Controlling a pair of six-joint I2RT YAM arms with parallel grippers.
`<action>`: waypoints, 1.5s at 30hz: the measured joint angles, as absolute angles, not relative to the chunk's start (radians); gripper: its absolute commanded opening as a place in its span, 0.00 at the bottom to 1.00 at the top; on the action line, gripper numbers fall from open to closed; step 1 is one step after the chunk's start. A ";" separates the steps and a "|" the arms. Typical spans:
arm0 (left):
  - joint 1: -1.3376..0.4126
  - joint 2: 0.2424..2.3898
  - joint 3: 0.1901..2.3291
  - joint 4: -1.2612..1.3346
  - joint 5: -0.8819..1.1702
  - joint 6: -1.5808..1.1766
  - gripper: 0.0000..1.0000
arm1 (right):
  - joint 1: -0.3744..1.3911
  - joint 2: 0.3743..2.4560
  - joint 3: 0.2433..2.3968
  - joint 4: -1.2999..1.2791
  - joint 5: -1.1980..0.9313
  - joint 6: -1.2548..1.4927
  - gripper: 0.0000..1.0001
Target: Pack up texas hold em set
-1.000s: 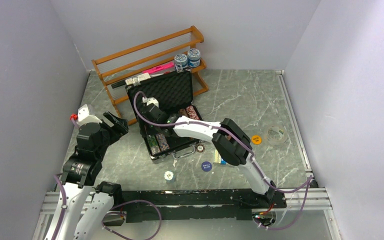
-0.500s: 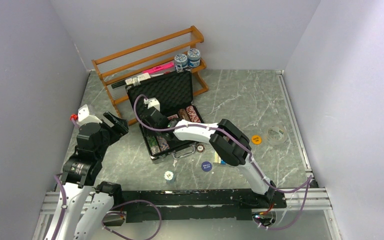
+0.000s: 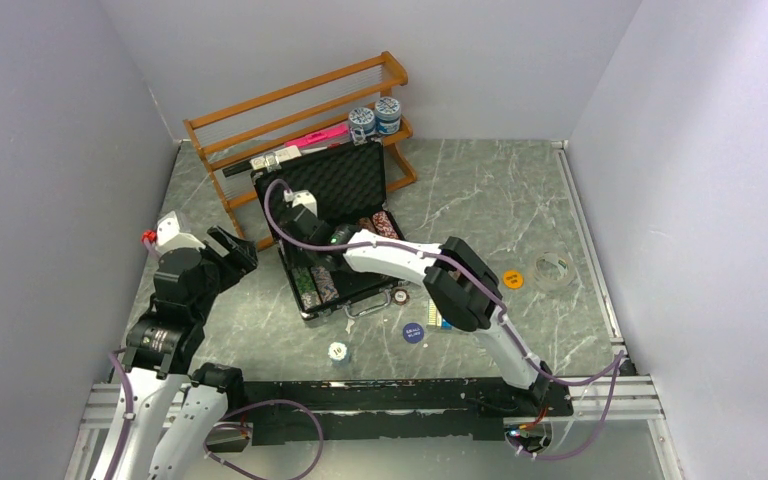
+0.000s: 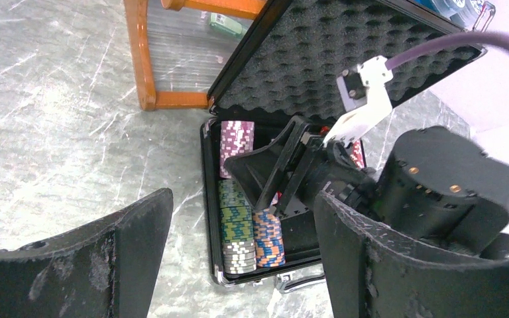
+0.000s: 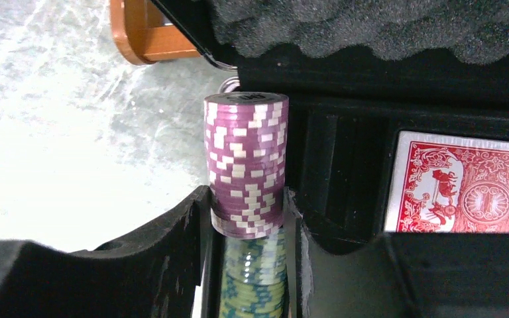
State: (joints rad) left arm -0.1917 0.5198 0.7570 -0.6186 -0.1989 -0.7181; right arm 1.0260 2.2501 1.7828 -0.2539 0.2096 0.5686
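Observation:
The black briefcase (image 3: 335,180) lies open at table centre, foam lid up. Rows of chips fill its left side. My right gripper (image 5: 246,225) reaches into the case's far left slot and is shut on the near end of a purple chip stack (image 5: 245,159), with green chips (image 5: 255,278) below it. A red card deck (image 5: 464,182) lies in the case to the right. My left gripper (image 4: 238,265) is open and empty, above the table left of the case (image 4: 318,59). Loose on the table lie a white disc (image 3: 336,351), a blue disc (image 3: 413,332) and an orange disc (image 3: 513,279).
The orange wooden rack (image 3: 290,110) stands right behind the case lid, with two blue-and-white jars (image 3: 375,118) on it. A clear round object (image 3: 552,268) lies at the right. Grey walls close in the left, back and right sides.
My right gripper has shifted slightly toward the back of the case. The left arm has barely moved.

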 measured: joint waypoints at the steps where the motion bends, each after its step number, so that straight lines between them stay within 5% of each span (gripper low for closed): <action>1: -0.192 0.521 0.756 -0.619 -0.198 -0.718 0.82 | 1.024 2.250 1.804 -0.281 0.197 0.572 0.15; 24: -0.192 0.510 0.756 -0.624 -0.199 -0.714 0.82 | 0.997 2.327 1.935 -0.447 0.120 0.613 0.15; 32: -0.192 0.510 0.756 -0.635 -0.199 -0.714 0.83 | 0.995 2.331 1.934 -0.444 0.098 0.622 0.60; 39: -0.192 0.510 0.757 -0.638 -0.199 -0.715 0.89 | 0.995 2.292 1.905 -0.441 0.106 0.621 0.69; 45: -0.192 0.508 0.757 -0.632 -0.200 -0.712 0.91 | 0.994 2.008 1.654 -0.379 0.146 0.586 0.72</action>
